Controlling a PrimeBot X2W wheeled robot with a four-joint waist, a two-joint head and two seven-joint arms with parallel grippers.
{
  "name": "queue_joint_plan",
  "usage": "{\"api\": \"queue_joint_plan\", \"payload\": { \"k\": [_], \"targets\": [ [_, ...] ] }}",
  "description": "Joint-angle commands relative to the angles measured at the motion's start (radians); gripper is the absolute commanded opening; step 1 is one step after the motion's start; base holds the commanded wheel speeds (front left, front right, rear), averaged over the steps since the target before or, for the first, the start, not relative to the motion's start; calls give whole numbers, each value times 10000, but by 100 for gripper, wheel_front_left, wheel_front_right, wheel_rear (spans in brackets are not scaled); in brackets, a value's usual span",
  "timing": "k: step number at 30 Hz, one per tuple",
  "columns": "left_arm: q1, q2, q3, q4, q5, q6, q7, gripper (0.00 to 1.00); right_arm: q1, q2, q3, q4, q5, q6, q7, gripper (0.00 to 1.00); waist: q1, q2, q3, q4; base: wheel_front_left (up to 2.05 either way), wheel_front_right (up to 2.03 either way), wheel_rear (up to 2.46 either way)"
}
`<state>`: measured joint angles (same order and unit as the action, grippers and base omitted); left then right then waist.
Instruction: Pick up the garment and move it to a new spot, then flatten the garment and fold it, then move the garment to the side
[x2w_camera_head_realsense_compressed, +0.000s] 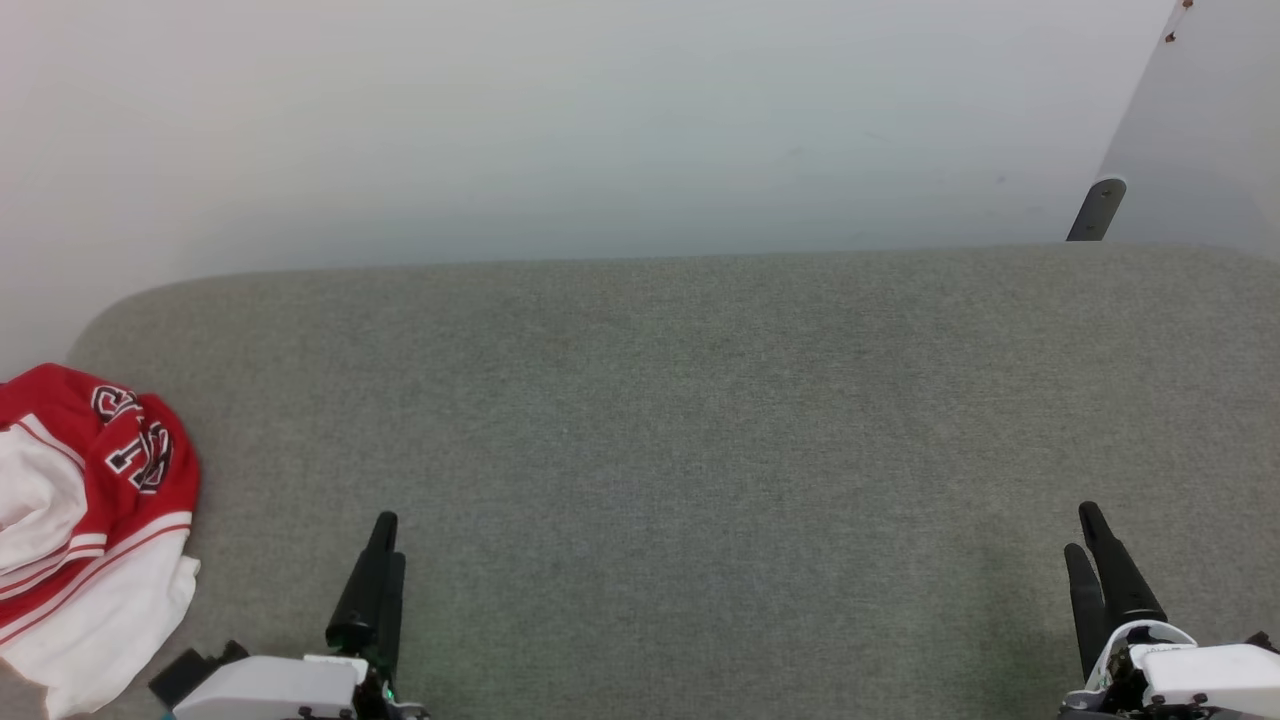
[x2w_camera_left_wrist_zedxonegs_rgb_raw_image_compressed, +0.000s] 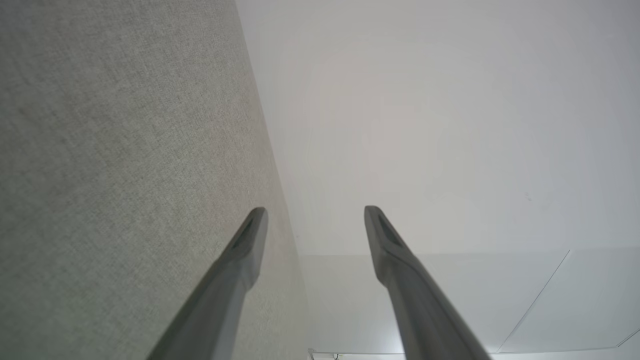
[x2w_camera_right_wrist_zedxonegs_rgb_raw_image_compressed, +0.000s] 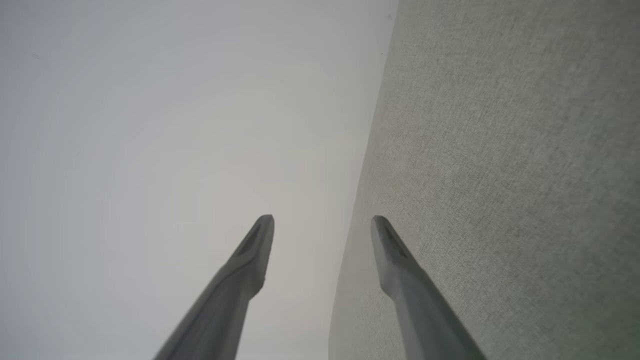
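The crumpled red jersey T-shirt with white striped sleeves (x2w_camera_head_realsense_compressed: 95, 520) lies heaped at the left end of the grey fabric-covered worktop (x2w_camera_head_realsense_compressed: 700, 420), unlifted. Left jaws and right jaws hover at the worktop's near edge, both spread apart and empty, seemingly readied for grabbing.

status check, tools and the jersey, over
Left tool open, empty. Right tool open, empty. Garment crumpled at left end of grey surface, untouched. Nothing seen between left tool and garment.
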<state>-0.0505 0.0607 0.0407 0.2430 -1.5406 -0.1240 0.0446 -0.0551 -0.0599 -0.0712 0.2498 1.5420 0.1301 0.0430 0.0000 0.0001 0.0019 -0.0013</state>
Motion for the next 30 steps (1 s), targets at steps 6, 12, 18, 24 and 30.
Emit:
{"api": "queue_joint_plan", "payload": {
  "k": [6,12,18,24,30],
  "targets": [
    [-80,293,-263,-180,830,-36,-361,100,-73,-263,210,-202,-869,4,-345,100,0,-1,-19,0,0,0,0],
    [-83,544,-476,-173,2054,82,-638,100,-87,-382,268,-132,-2027,4,-609,100,0,-1,-41,6,0,0,0],
    [-58,693,-572,-259,3555,272,-868,100,-129,-423,214,-47,-3483,4,-814,100,0,-1,-60,21,0,0,0],
    [-43,838,-763,-226,5015,376,-1087,100,-201,-344,55,-47,-5105,5,-840,100,0,-1,-76,27,0,0,0],
    [-56,919,-846,-286,6250,379,-1284,100,-197,-166,-105,-183,-6245,5,-853,100,0,-1,-91,38,0,0,0]
  ]
}}
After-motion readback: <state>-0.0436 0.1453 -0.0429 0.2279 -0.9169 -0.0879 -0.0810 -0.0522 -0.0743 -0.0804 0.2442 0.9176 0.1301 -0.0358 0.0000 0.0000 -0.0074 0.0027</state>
